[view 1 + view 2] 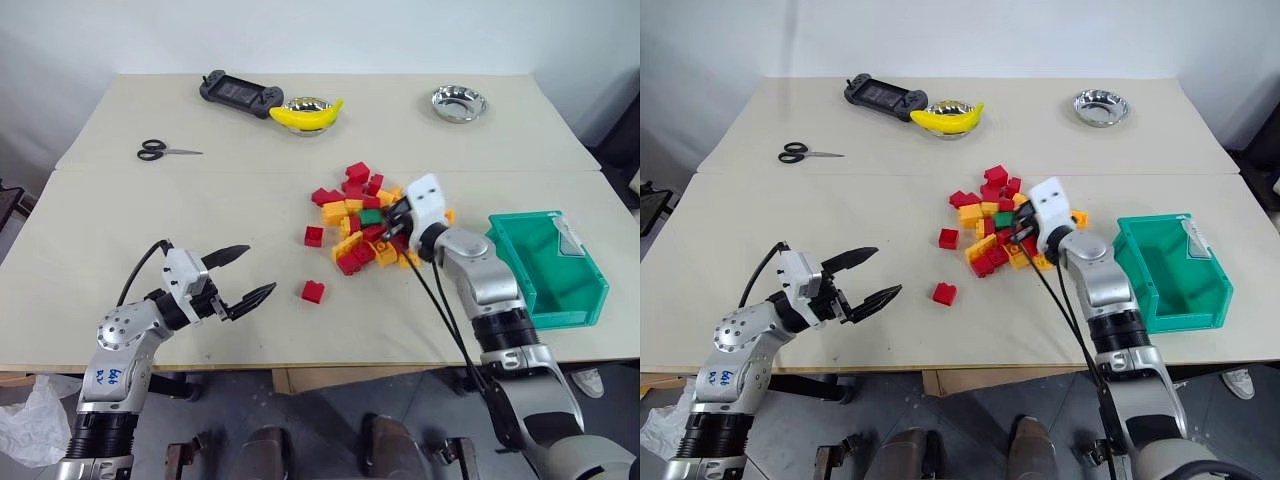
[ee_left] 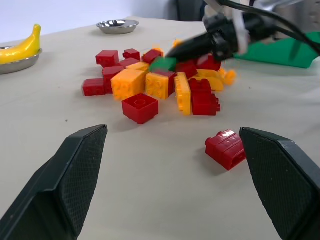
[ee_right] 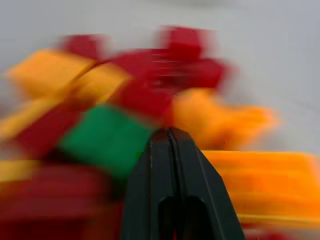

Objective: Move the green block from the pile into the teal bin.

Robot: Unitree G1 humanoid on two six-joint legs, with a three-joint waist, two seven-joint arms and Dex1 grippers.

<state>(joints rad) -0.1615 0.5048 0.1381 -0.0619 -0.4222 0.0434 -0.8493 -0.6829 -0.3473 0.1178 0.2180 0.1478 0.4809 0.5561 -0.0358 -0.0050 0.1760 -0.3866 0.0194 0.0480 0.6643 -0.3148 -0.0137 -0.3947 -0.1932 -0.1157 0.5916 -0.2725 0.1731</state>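
Observation:
The green block (image 1: 370, 215) lies in the middle of the pile (image 1: 352, 248) of red and orange-yellow bricks, right of the table's centre. My right gripper (image 1: 396, 222) is shut, its two fingers (image 3: 172, 165) pressed together with nothing between them. Its tip sits right at the green block's (image 3: 107, 137) edge, coming from the pile's right side. The teal bin (image 1: 572, 303) stands to the right of that arm, near the table's right edge. Over the front left of the table my left gripper (image 1: 246, 276) hovers open and holds nothing, pointing towards the pile (image 2: 165, 82).
Two red bricks (image 1: 313, 291) (image 1: 314, 236) lie loose left of the pile. At the back are scissors (image 1: 165, 152), a game controller (image 1: 240, 92), a banana (image 1: 308, 116) in a steel bowl and another steel bowl (image 1: 459, 102).

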